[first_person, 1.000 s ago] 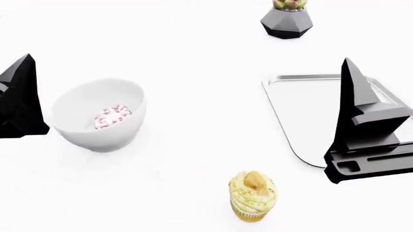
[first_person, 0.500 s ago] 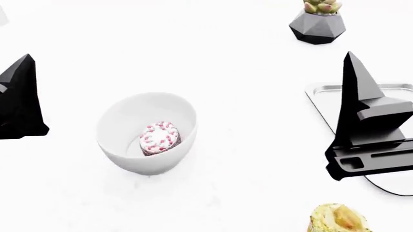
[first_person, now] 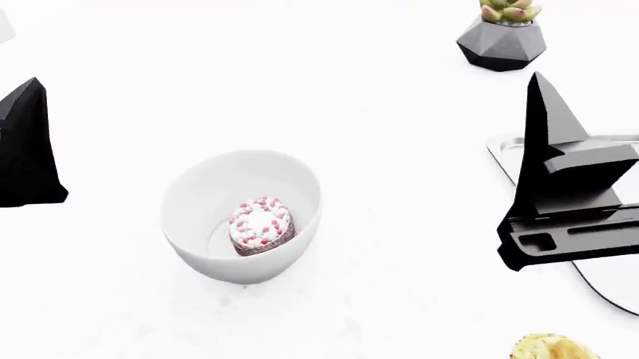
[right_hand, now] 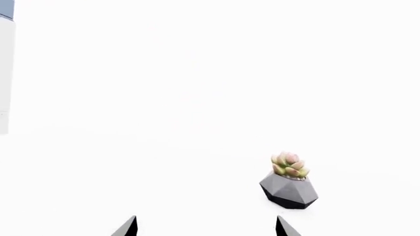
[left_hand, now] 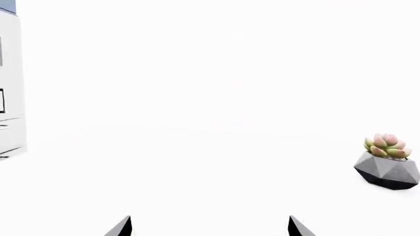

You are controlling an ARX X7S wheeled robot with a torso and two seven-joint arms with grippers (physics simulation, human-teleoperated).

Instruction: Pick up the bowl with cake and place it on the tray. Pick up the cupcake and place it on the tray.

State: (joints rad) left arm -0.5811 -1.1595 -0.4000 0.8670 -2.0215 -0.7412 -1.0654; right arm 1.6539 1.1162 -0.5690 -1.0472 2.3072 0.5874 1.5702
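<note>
In the head view we start at the far left, where our left gripper (first_person: 30, 146) shows as a black wedge held apart from everything on the white table (first_person: 379, 149). In its own wrist view only two dark fingertips (left_hand: 121, 227) poke into the frame, set wide apart with nothing between them.

To its right stands the bowl with cake (first_person: 242, 215), upright on the table and untouched. The cake (first_person: 260, 224) sits inside on the bowl's floor, its white icing speckled with pink and red sprinkles above a dark-brown side.

Further right, at the far edge of the table, we see a grey faceted plant pot (first_person: 502, 41) holding a green-pink succulent (first_person: 509, 10). The same pot appears in both wrist views, well ahead of the fingertips.

Our right gripper (first_person: 569, 187) hangs over the near-left part of the tray (first_person: 614, 280), hiding much of it; only bits of the silvery rim and surface show. Its wrist view likewise shows two tips (right_hand: 128, 227) spread wide and empty.

At the bottom right edge, the cupcake (first_person: 551, 348) peeks in, just its yellow frosting visible, near the tray's corner but on the table.
</note>
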